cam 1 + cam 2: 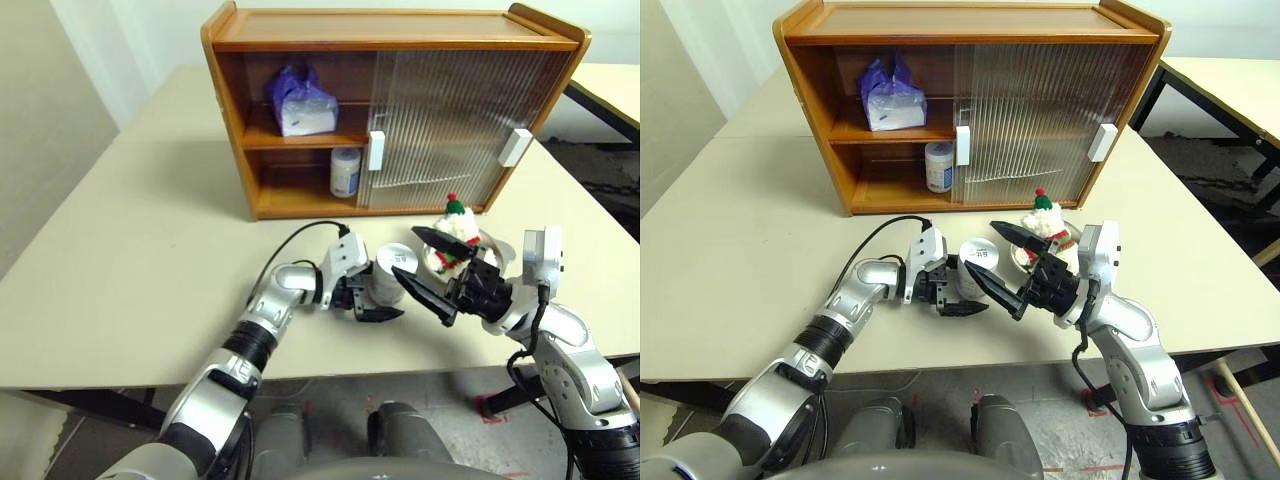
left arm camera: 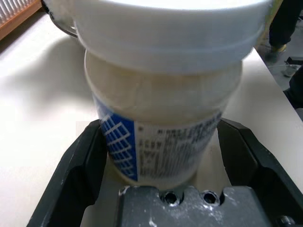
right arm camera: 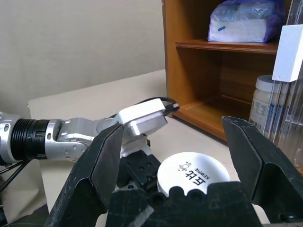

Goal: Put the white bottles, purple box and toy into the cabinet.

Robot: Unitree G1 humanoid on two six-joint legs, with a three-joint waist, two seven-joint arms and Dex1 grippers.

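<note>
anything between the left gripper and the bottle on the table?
No. The left gripper has its open fingers on either side of the white bottle, with nothing visible between them.

The cabinet [image 1: 390, 110] is open on its left half; the ribbed sliding doors [image 1: 450, 125] close off the right. On the upper shelf, the purple box [image 1: 300, 102] leaves room at either side. Below, a white bottle [image 1: 346, 172] stands against the door edge, with free space to its left.
</note>
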